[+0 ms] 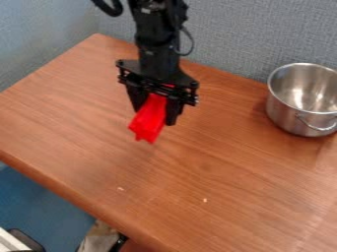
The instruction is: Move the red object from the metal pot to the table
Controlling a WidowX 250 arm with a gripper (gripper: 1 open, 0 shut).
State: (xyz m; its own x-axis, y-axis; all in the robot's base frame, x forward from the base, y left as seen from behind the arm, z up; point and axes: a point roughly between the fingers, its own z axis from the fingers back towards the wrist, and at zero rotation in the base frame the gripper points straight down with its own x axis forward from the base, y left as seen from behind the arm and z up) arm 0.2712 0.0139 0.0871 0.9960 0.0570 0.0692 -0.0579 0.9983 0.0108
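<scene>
My gripper (156, 104) points straight down over the middle of the table (73, 108) and is shut on the red object (146, 124). The red object is a bright block, held by its upper end. It hangs tilted below the black fingers (132, 96), a little above the wood. The metal pot (305, 96) stands at the right edge of the view, well apart from the gripper. It looks empty inside.
The table's rounded front edge (79, 192) runs diagonally from the left to the bottom right. A blue-grey wall (53, 30) rises behind the table. The arm's black cables (112, 8) hang at the top centre.
</scene>
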